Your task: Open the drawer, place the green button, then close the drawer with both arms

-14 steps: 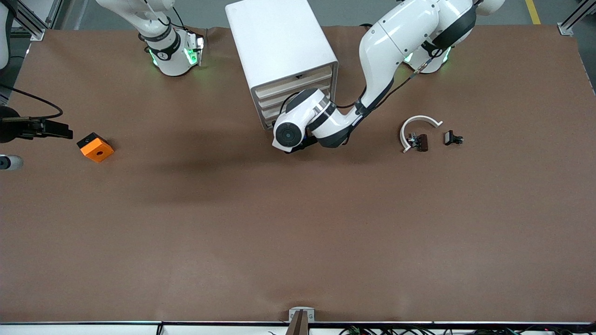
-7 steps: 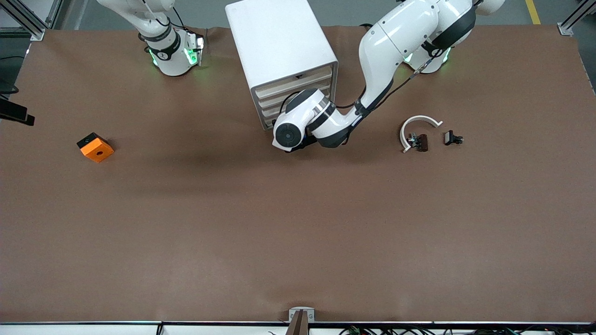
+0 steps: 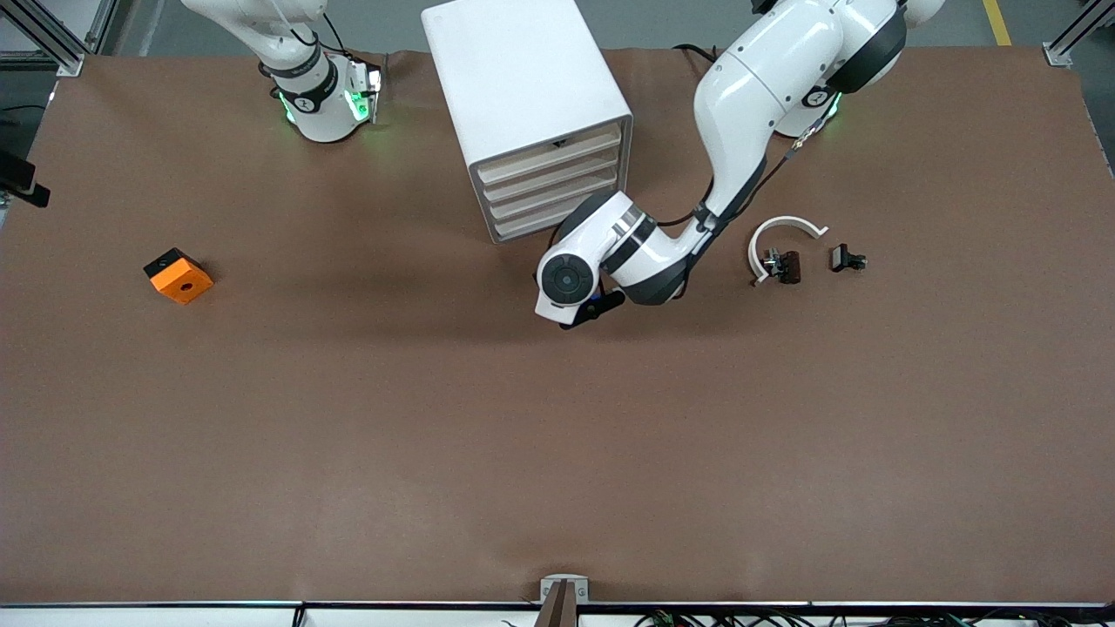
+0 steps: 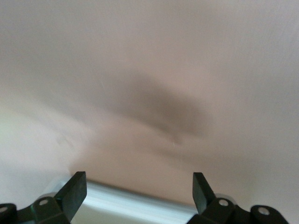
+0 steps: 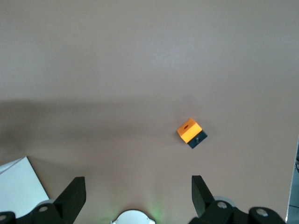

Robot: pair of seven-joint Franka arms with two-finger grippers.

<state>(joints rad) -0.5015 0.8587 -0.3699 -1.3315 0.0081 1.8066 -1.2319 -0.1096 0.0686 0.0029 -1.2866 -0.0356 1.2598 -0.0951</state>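
Observation:
The white cabinet (image 3: 523, 87) stands at the table's back with its four cream drawer fronts (image 3: 550, 180) all shut. The button is not in view. My left gripper (image 3: 589, 312) hangs low over the table just in front of the cabinet, nearer the front camera than the drawers. In the left wrist view it (image 4: 138, 191) is open and empty over bare brown table. My right gripper (image 5: 138, 192) is open and empty, high above the right arm's end of the table. Only a dark part of it (image 3: 19, 181) shows at the front view's edge.
An orange cube with a hole (image 3: 179, 275) lies toward the right arm's end and shows in the right wrist view (image 5: 191, 132). A white curved strip with a black clip (image 3: 782, 248) and a second black clip (image 3: 847, 259) lie toward the left arm's end.
My left gripper has drawn back from the cabinet's drawer fronts toward the front camera. My right gripper has moved away from the orange cube and nearly out of the front view.

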